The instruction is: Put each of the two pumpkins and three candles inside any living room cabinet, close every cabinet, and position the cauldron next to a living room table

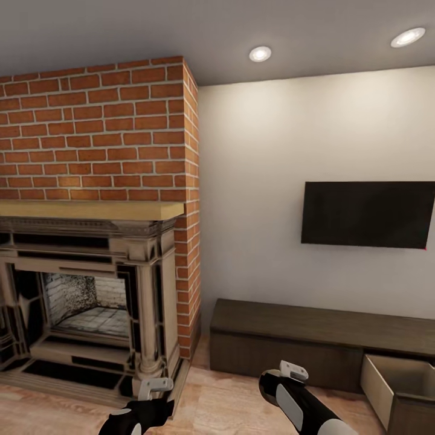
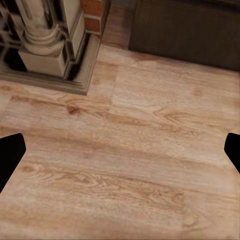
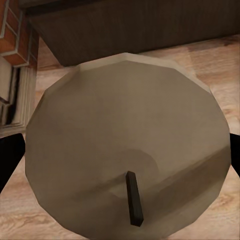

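A squat white candle (image 3: 125, 125) with a short dark wick (image 3: 134, 197) sits between the black fingertips (image 3: 10, 162) of my right gripper (image 3: 120, 160), which is shut on it above the wooden floor. Fingers wide apart, my left gripper (image 2: 120, 160) is open over bare floor with nothing between them. The long, low dark-brown cabinet (image 1: 284, 338) stands against the white wall under the television, and its right-hand drawer (image 1: 396, 380) is pulled out, showing a pale beige inside. Both forearms (image 1: 302, 405) reach in at the bottom of the head view. Pumpkins, cauldron and table are out of view.
A red brick fireplace (image 1: 96, 241) with a marble surround and raised hearth (image 2: 50, 55) fills the left side. A black television (image 1: 368, 214) hangs above the cabinet. Light wooden floor (image 2: 130, 150) lies between hearth and cabinet.
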Motion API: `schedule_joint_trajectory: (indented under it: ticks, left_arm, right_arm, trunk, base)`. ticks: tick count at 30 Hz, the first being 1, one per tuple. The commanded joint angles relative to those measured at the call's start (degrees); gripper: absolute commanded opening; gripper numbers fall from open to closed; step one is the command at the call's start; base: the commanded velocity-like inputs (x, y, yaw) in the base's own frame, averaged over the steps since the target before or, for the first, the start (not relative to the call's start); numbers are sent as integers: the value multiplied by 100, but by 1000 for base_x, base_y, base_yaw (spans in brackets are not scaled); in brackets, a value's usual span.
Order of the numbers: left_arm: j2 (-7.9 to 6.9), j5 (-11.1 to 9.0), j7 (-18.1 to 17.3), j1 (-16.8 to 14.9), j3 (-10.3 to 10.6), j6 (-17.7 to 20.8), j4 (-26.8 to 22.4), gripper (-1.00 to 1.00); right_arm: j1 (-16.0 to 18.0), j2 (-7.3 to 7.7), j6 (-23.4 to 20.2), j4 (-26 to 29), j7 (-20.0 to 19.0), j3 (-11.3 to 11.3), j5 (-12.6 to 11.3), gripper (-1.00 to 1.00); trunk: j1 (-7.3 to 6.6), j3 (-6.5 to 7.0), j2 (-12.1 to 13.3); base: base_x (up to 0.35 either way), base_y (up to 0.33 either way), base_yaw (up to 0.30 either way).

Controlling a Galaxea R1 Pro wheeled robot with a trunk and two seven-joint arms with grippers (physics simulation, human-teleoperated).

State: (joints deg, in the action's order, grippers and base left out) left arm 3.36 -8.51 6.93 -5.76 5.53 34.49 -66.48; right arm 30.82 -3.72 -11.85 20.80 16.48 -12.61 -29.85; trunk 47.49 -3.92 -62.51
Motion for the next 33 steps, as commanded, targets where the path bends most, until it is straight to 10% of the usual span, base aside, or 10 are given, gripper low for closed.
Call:
schedule_joint_trajectory:
  ticks: [1, 33]
  left_arm:
    - [-2, -62, 54, -4, 9, 23, -7, 100]
    - [-5, -59, 325, 5, 9, 6, -10, 100]
  right_arm:
    - [4, 4, -28, 12, 48, -48, -38, -100]
    - [5, -27, 52, 52, 50, -82, -30, -100]
  trunk:
    - [-21, 2, 34]
    - [-65, -147, 114]
  base:
    - [0, 0, 0]
    - [0, -165, 0]
